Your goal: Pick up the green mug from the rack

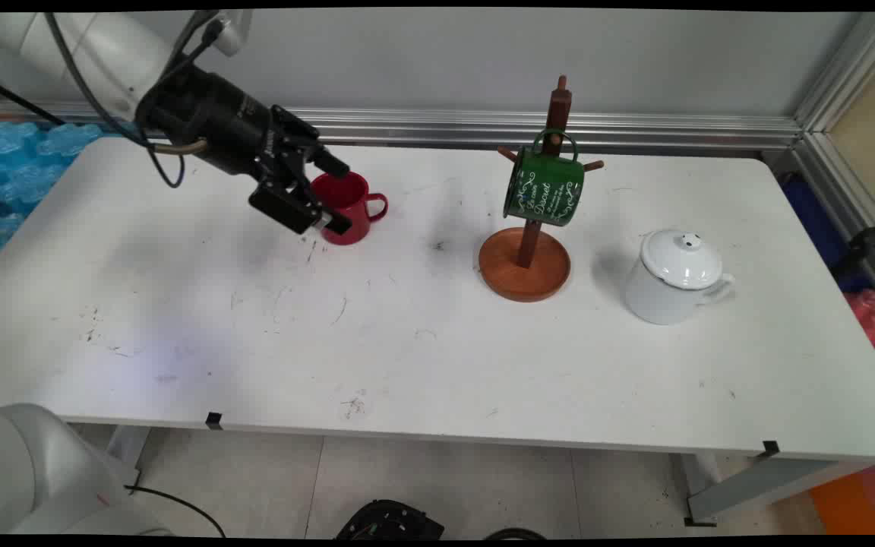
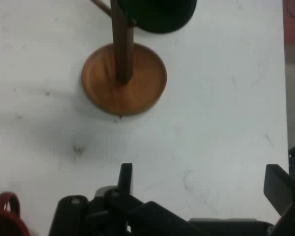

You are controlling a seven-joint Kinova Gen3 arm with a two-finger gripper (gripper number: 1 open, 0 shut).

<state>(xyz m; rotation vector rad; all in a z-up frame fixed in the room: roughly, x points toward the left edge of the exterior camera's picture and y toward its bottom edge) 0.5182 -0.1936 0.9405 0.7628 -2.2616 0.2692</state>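
Tool (image 1: 335, 195) spread wide, holding nothing, hovering low just left of red mug (image 1: 346, 207). Mug upright on tabletop (image 1: 255, 342), handle pointing right, away from tool. Mug tree (image 1: 526, 262) with green mug (image 1: 544, 190) well right; white pot (image 1: 673, 277) beyond.

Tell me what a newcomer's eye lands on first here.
The black two-finger tool hangs open just beside a red handled mug at the table's far left. Right of them, a dark green lettered mug hangs on a brown wooden mug tree, with a white lidded enamel pot further right.
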